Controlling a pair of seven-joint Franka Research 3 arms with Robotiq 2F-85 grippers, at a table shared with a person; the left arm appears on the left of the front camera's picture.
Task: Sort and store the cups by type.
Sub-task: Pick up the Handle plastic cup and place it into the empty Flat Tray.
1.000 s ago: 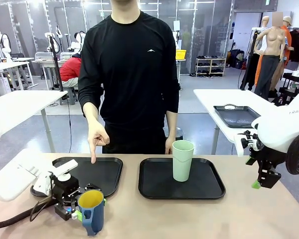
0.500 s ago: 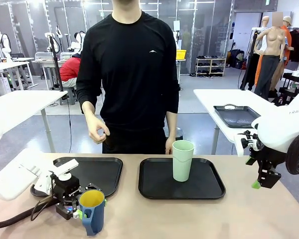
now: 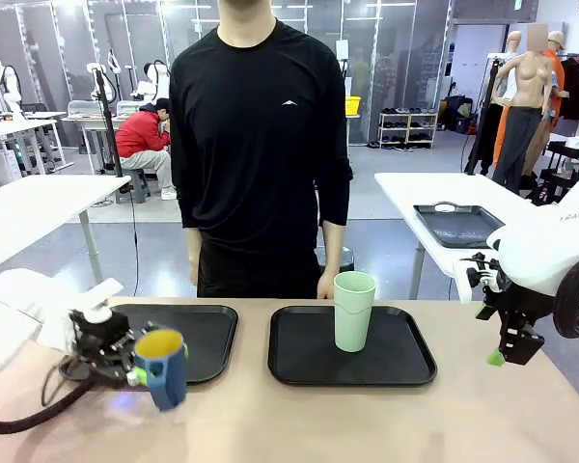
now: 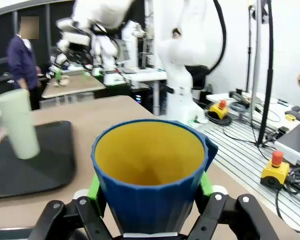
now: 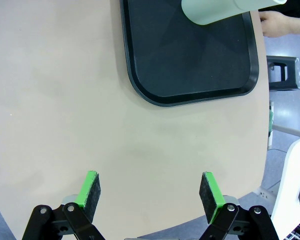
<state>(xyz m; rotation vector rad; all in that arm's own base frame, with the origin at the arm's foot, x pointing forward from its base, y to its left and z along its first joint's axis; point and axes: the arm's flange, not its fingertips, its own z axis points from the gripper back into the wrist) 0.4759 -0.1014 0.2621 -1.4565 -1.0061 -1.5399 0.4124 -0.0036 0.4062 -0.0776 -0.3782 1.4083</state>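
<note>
My left gripper [image 3: 127, 371] is shut on the dark blue mug [image 3: 162, 368], which has a yellow inside. It holds the mug off the table, slightly tilted, at the front edge of the left black tray [image 3: 198, 331]. In the left wrist view the mug [image 4: 150, 150] sits between the green pads [image 4: 93, 186] of my left gripper [image 4: 150, 192]. The pale mint-green tumbler [image 3: 353, 311] stands upright on the right black tray [image 3: 405, 357]. My right gripper [image 3: 507, 352] hangs open above the table's right end. Its fingers [image 5: 90, 192] are wide apart in the right wrist view, above bare tabletop, near the tray [image 5: 190, 65] and tumbler [image 5: 220, 10].
A person in a black top stands at the far side with both arms down; one hand [image 3: 324, 285] rests near the right tray's far edge. The left tray holds nothing. Another table with a tray [image 3: 458, 224] stands behind on the right.
My left gripper has lifted the blue mug and carried it left and away from the front edge, toward the left tray. The person's hand that pointed at the left tray has dropped to their side.
</note>
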